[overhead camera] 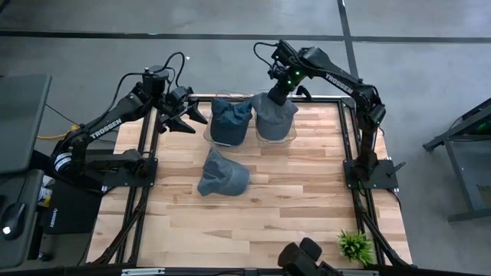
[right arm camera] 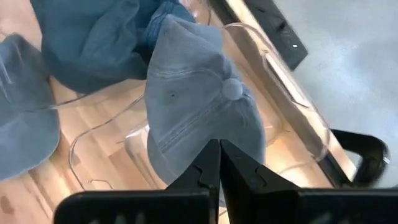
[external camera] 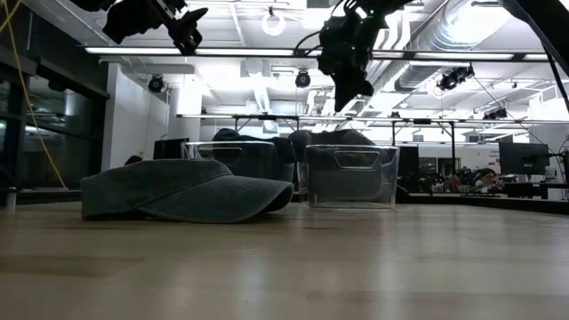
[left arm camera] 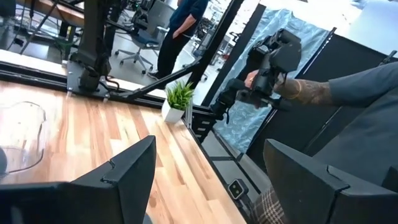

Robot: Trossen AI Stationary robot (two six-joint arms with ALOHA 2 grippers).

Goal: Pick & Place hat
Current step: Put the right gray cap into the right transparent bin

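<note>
Denim hats, 3 in view: 1 loose hat (overhead camera: 221, 175) on the table (overhead camera: 291, 199), 1 in the left bin (overhead camera: 230, 123), 1 grey hat (overhead camera: 274, 115) over the right bin (overhead camera: 278, 138). Right gripper (right arm camera: 219, 163) above it, jaws together (nothing visibly pinched). Left gripper (overhead camera: 184, 113) hangs wide apart, waiting. Risk: the grey hat, draped on the rim, may slide out.

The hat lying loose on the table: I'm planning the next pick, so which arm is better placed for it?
Probably left. The left hand hangs open and free near the loose hat. The right hand is shut over the grey hat in the clear bin.
</note>
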